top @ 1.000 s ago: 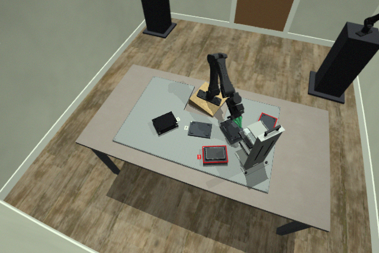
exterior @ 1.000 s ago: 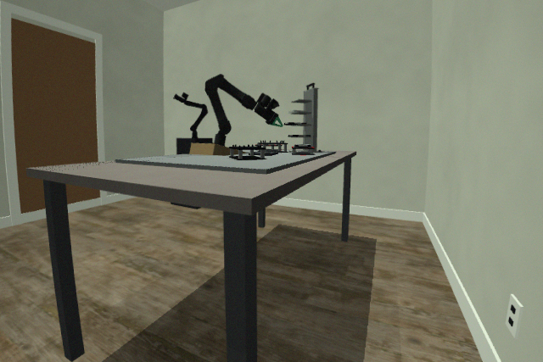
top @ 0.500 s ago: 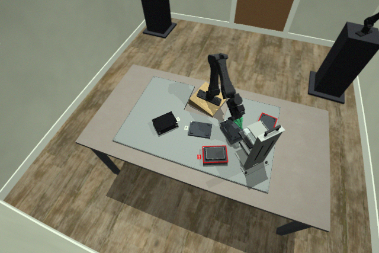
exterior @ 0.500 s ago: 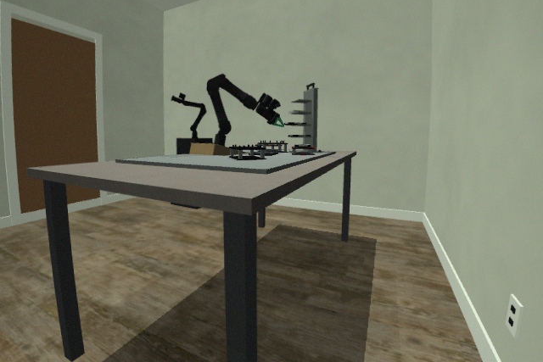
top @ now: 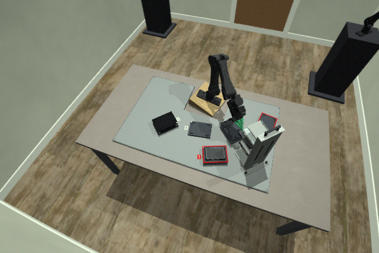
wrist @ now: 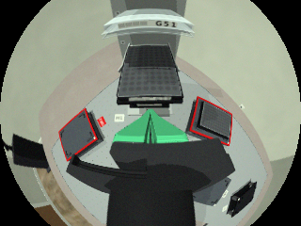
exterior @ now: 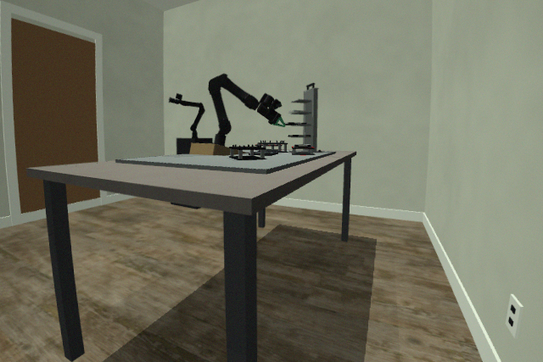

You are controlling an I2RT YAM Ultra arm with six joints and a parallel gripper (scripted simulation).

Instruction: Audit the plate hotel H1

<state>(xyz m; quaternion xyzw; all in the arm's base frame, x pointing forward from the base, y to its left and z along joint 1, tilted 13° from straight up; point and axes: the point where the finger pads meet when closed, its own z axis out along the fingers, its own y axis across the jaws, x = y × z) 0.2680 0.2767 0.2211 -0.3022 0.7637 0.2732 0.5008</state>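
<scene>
The tool (wrist: pixel 150 127), its green fingers pressed together on nothing, hangs before the plate hotel (top: pixel 265 146). A dark plate (wrist: pixel 149 74) juts from a lower shelf — likely light, rigid, slick; grip its long sides. Above, a pale plate (wrist: pixel 149 24) reads "G51"; other labels are on the mat.

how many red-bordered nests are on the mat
2. One red-bordered nest lies toward the mat's front edge, left of the plate hotel, with a plate seated in it. The other sits behind the hotel, partly hidden by it.
</scene>
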